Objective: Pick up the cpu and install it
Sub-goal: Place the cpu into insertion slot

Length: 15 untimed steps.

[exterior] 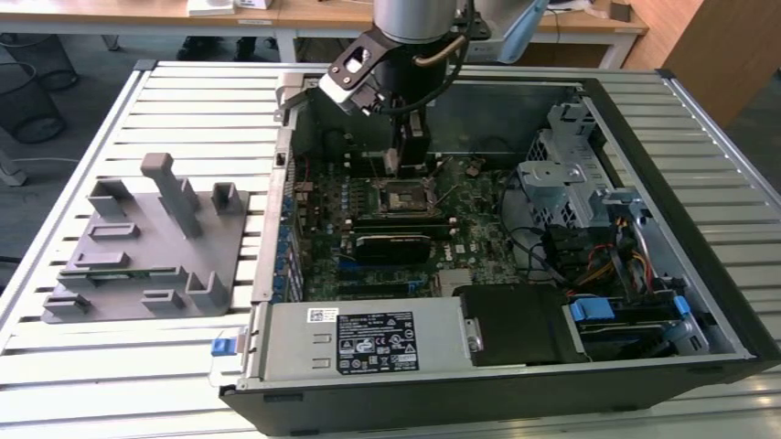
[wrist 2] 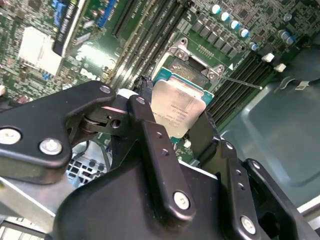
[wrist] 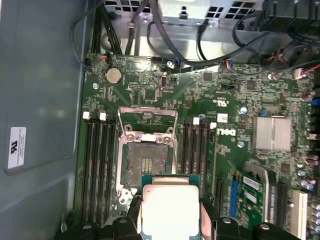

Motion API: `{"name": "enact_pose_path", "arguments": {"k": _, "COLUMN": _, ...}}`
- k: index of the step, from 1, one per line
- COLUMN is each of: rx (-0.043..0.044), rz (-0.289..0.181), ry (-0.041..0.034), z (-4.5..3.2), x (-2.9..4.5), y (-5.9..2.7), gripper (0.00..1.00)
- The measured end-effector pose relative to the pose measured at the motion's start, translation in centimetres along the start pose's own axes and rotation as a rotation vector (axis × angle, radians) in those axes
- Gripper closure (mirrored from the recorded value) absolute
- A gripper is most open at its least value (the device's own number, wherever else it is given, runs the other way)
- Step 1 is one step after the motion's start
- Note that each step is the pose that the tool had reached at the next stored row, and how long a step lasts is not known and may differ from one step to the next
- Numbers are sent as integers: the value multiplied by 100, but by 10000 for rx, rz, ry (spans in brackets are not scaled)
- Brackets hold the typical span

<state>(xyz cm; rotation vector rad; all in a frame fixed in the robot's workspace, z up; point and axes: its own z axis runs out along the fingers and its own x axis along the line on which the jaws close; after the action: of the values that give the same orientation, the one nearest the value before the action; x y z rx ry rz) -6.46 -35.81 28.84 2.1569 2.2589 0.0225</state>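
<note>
The claw (wrist 2: pixel 172 114) is clamped on the cpu (wrist: pixel 170 209), gripping two opposite edges. It holds the chip above the board, just short of the open socket (wrist: pixel 147 162) and not seated in it. The print on the cpu's metal top is too small to read, as is the white sticker (wrist: pixel 16 146) on the case (wrist: pixel 45 75) wall, well apart from the socket.

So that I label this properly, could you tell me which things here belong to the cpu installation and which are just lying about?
Belongs to the job: silvery square cpu, held in the black gripper; open metal-framed square socket on the green motherboard.
Just lying about: grey plastic fixture plate; grey metal power supply box; silver finned heatsink.
</note>
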Motion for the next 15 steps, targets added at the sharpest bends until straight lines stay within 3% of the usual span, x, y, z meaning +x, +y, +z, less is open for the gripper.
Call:
{"name": "enact_pose_path", "arguments": {"k": 6, "rx": 0, "rz": -1, "ry": -5, "z": 109, "x": 102, "y": 54, "gripper": 46}}
{"name": "enact_pose_path", "arguments": {"k": 15, "rx": -1, "rz": 0, "ry": 16, "z": 255, "x": 111, "y": 58, "gripper": 46}}
